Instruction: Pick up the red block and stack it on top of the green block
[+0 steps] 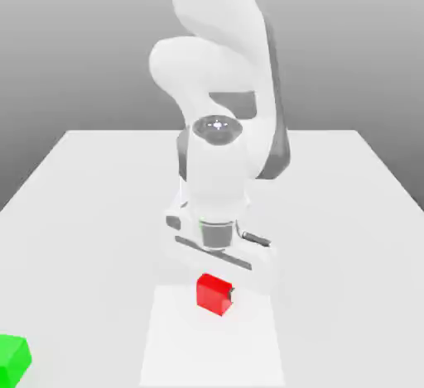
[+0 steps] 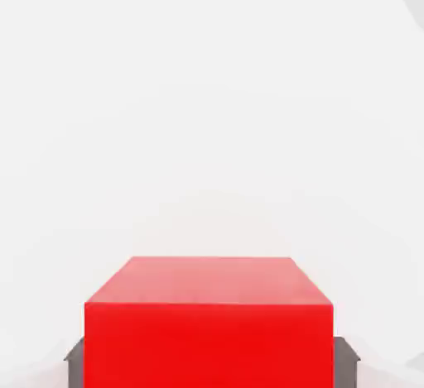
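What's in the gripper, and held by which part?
The red block, gripped by two opposite side faces between the fingertips.

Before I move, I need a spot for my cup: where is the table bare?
Bare table lies between the green block and the white square, and beyond that square toward the exterior view's right edge. It is crowded at the red block, under the tool.

Pale tabletop [image 1: 91, 237], gray gradient backdrop [image 1: 83, 47].
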